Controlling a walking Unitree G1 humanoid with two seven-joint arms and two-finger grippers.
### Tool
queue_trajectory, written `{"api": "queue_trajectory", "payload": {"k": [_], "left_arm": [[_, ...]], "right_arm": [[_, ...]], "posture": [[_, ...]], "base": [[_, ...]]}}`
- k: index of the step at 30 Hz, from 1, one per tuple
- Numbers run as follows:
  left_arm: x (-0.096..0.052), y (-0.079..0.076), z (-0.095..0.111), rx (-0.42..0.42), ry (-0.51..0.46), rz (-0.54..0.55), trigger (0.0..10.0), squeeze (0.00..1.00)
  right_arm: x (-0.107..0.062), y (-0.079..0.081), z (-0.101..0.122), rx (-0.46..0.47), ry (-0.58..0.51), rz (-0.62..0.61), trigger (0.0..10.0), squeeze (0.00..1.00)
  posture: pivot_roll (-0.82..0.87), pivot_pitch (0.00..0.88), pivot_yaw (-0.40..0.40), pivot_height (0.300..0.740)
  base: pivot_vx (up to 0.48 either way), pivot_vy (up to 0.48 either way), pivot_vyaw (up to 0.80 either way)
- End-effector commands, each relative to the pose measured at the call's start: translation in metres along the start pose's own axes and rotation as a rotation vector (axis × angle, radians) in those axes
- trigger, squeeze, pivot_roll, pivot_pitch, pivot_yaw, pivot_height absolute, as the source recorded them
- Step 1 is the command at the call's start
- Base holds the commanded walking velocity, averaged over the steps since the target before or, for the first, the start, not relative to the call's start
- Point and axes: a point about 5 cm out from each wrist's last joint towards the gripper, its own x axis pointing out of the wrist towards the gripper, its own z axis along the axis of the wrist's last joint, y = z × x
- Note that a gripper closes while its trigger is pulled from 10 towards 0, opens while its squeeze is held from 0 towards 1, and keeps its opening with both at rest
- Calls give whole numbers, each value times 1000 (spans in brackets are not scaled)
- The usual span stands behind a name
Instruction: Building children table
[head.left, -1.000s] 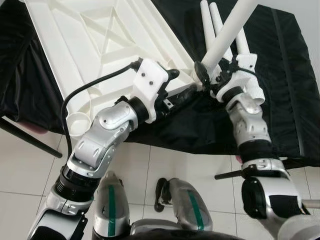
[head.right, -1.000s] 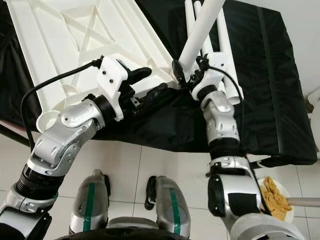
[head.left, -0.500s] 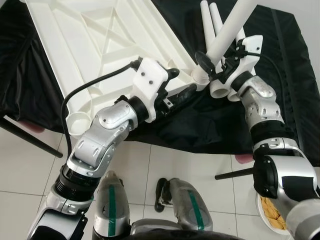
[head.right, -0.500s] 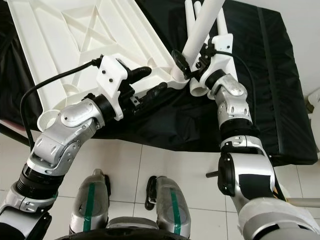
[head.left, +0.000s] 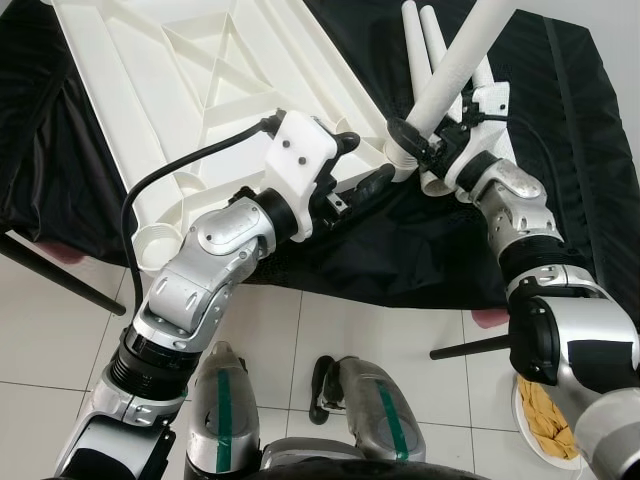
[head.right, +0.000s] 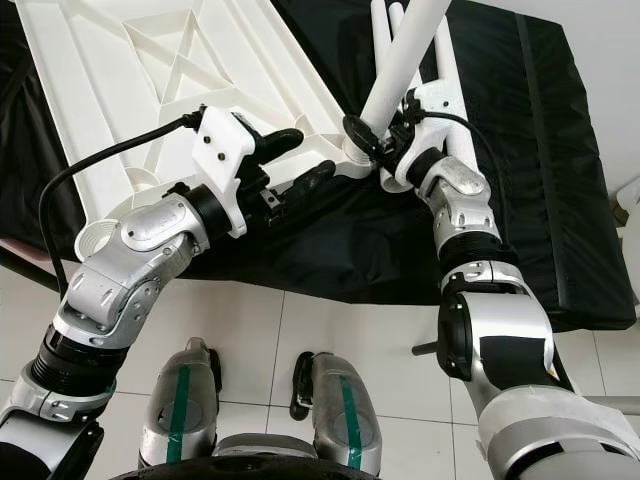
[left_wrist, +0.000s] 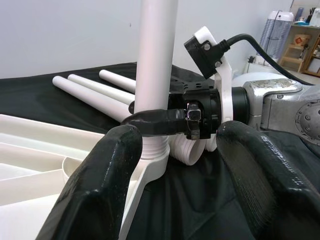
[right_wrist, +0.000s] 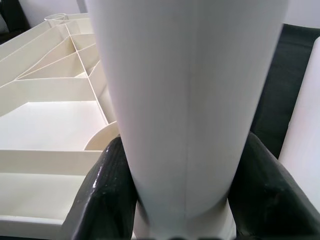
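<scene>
1. The white table leg (head.left: 455, 68) is clasped near its foot by the right pincer (head.left: 410, 140), closed round it, at the corner socket (left_wrist: 150, 162) of the upturned white table panel (head.left: 170, 90).
2. The left pincer (head.left: 365, 180), parted and empty, is held at the panel's near edge beside that corner.
3. Likely risk: a tilted leg may jam or slip from the socket.
4. Spare legs (head.left: 425, 35) lie just behind; open black cloth (head.left: 580, 150) remains toward the right edge.
</scene>
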Motion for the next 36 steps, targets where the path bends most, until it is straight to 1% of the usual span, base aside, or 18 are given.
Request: {"api": "queue_trajectory", "payload": {"k": [1, 7, 8, 11, 12, 15, 16, 19, 21, 23, 26, 29, 31, 36], "left_arm": [[1, 0, 0, 1, 9, -8, 10000, 0], [1, 1, 0, 0, 9, -9, 10000, 0], [1, 1, 0, 0, 8, -10, 10000, 0], [1, 1, 0, 0, 8, -10, 10000, 0], [1, 0, 0, -1, 8, -10, 10000, 0], [1, 0, 0, -2, 8, -10, 10000, 0], [1, 0, 0, -4, 7, -10, 10000, 0], [1, -1, 0, -6, 7, -9, 10000, 0], [1, -1, 0, -7, 6, -9, 10000, 0], [1, -1, 0, -9, 4, -8, 10000, 0], [1, -2, 0, -10, 2, -8, 10000, 0], [1, -2, 1, -13, -2, -7, 10000, 0], [1, -2, 0, -16, -4, -7, 10000, 0], [2, -2, 0, -16, -3, -15, 10000, 0]], "right_arm": [[-4, -4, -2, 2, 13, 6, 0, 0], [-7, -4, -5, 4, 14, 13, 0, 0], [-7, -4, -5, 4, 11, 17, 1725, 0], [-7, -4, -5, 4, 11, 17, 1725, 0], [-8, -3, -5, 4, 7, 21, 10000, 0], [-8, -1, -4, 3, -4, 26, 10000, 0], [-7, 1, -2, 4, -29, 33, 10000, 0], [-7, 3, 0, 7, -50, 35, 10000, 0], [-6, 6, 1, 6, -72, 38, 10000, 0], [-5, 12, 4, 17, -117, 35, 10000, 0], [-6, 15, 5, 30, -143, 21, 10000, 0], [-10, 22, 6, 74, -195, -33, 10000, 0], [-11, 24, 6, 72, -200, -52, 10000, 0], [-14, 27, 4, 62, -193, -194, 10000, 0]], "posture": [[108, 48, -91, 740], [105, 48, -90, 740], [104, 51, -90, 740], [104, 51, -90, 740], [105, 52, -92, 740], [105, 55, -93, 740], [105, 55, -93, 740], [105, 55, -93, 740], [103, 57, -99, 740], [103, 58, -102, 740], [105, 58, -104, 740], [101, 56, -104, 740], [99, 55, -103, 740], [97, 49, -100, 740]], "base": [[0, 0, 0], [0, 0, 0], [0, 0, 0], [0, 0, 0], [0, 0, 0], [0, 0, 0], [0, 0, 0], [0, 0, 0], [0, 0, 0], [0, 0, 0], [0, 0, 0], [0, 0, 0], [0, 0, 0], [0, 0, 0]]}}
